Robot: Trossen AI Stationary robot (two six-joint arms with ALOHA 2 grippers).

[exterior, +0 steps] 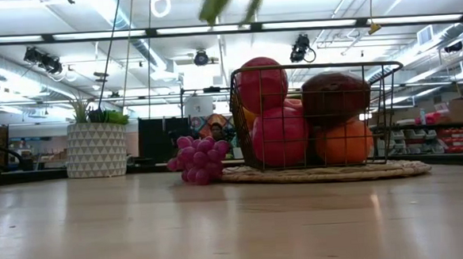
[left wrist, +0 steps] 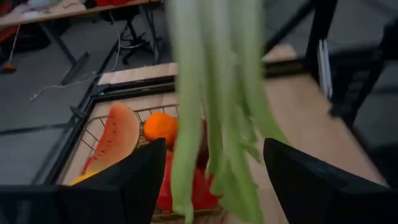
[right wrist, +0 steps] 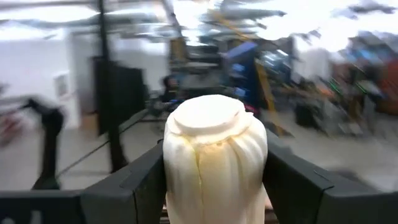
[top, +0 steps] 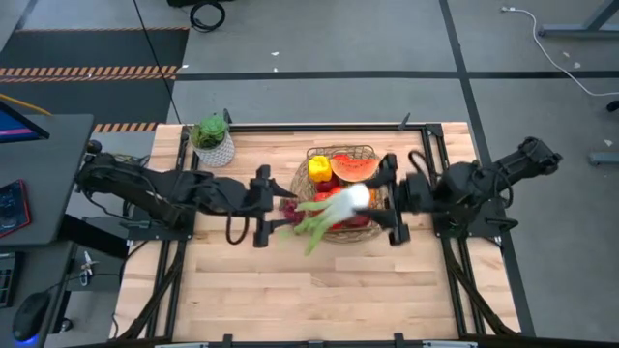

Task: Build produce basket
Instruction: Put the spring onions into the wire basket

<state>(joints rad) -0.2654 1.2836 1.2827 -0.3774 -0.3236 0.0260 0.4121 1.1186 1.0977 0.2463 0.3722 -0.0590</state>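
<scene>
Our right gripper (top: 395, 206) clasped the leek (top: 329, 211) by its white bulb above the basket (top: 340, 152); the green leaves trailed away toward our released left gripper (top: 263, 207), nearer them.

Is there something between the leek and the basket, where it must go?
Nothing separate blocks it. The right tool holds the leek by its white end above the basket. But the basket is already full with watermelon, yellow pepper and red fruits, so the leek must lie on top.
</scene>
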